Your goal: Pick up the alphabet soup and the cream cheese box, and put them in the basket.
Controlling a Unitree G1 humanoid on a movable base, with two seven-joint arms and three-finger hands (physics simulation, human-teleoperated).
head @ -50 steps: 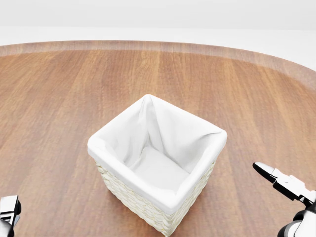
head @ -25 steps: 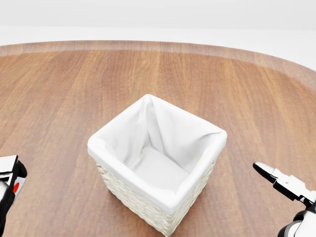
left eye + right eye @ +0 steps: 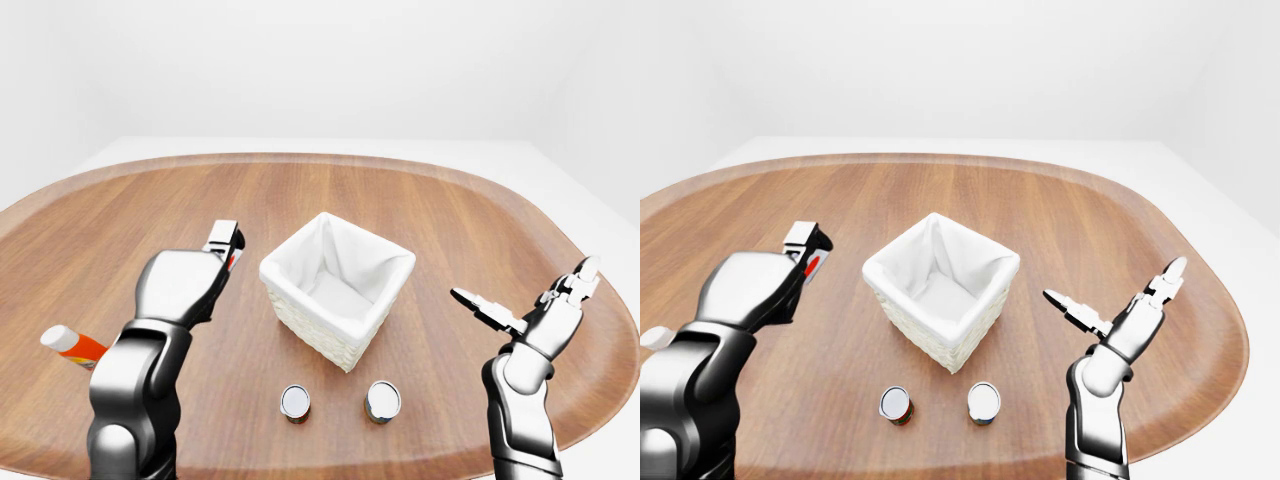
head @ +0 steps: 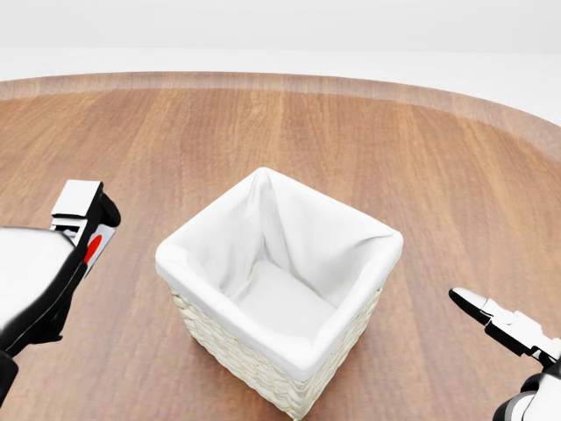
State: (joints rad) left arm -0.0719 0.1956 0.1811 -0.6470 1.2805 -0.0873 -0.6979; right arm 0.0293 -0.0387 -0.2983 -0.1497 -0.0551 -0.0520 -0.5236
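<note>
Two cans [image 3: 295, 401] stand upright just near of the basket [image 3: 345, 325], side by side, apart (labels too small to tell which is the alphabet soup; the cream cheese box is in the left hand). Left hand [image 4: 81, 219] is raised left of the basket, closed on the cream cheese box, small with red on it. Right hand [image 3: 520, 315] hovers right of the basket, fingers splayed wide, holding nothing. Judging by shape, a can is rigid, smooth, likely a bit slippery: take it round the side wall, mid-height. Basket is cloth-lined, open-topped, walls tall, so come in from above. Table [image 3: 480, 215] has plenty of bare room all round; at far left an orange tube [image 3: 72, 346] lies well apart.
</note>
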